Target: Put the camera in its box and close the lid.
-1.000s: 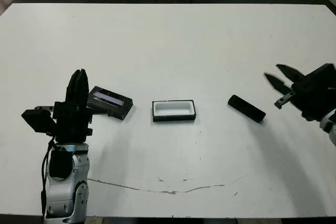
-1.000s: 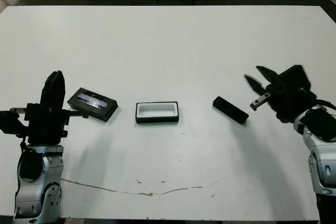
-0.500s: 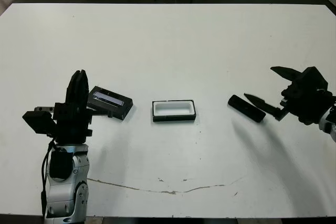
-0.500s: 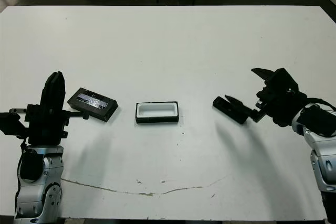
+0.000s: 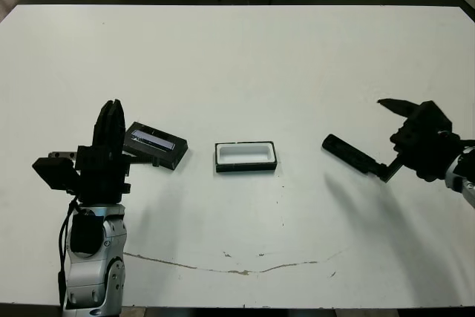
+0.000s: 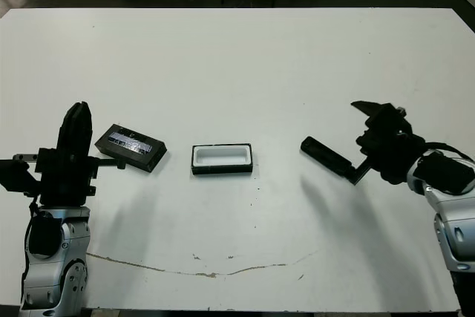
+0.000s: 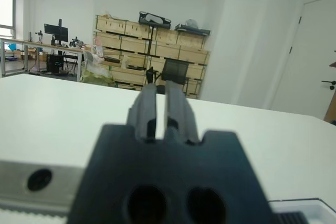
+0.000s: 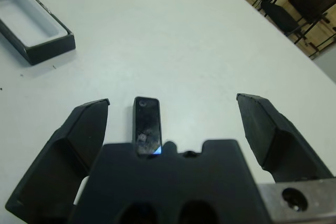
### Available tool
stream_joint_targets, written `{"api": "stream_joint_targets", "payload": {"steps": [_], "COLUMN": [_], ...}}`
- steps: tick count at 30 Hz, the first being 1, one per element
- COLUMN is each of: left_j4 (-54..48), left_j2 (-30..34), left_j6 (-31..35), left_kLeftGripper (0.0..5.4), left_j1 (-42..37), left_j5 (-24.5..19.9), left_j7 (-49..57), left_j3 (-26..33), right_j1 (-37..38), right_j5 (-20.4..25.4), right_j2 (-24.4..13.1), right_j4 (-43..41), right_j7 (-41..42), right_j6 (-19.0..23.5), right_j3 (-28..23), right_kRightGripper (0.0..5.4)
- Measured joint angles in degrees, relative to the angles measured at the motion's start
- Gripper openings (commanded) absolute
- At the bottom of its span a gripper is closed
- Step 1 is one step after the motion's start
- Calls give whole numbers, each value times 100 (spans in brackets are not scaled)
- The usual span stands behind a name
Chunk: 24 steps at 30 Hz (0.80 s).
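With its fingers spread wide astride the camera (image 8: 146, 125), the right end effector (image 8: 173, 129) risked nudging it askew if closed off-centre.

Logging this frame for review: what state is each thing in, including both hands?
camera: lying flat on the table, not gripped, between the right hand's open fingers.
box: open, white lining bare, nothing in it.
lid: off the box, resting on the table to the box's left.
right hand: open, fingers spread either side of the camera.
left hand: shut, raised, holding nothing.
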Motion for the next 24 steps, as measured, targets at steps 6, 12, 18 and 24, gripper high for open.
{"api": "stream_joint_targets", "payload": {"steps": [6, 12, 18, 24], "left_j4": [-6, -5, 8, 13], "left_j2": [1, 5, 28, 39], "left_j6": [0, 0, -1, 3], "left_kLeftGripper": [0, 0, 0, 0], "left_j1": [11, 11, 9, 8], "left_j5": [-5, -8, -39, -48], "left_j7": [-2, -3, -4, -3], "left_j3": [1, 8, 21, 22], "right_j1": [-18, -224, -367, -431], "right_j5": [9, 67, 80, 79], "right_j2": [0, 0, 1, 17], "right_j4": [225, 493, 928, 1212], "right_j7": [157, 414, 616, 685], "right_j6": [-4, 19, -109, -264], "right_j3": [71, 151, 207, 234], "right_kRightGripper": [538, 538, 538, 538]}}
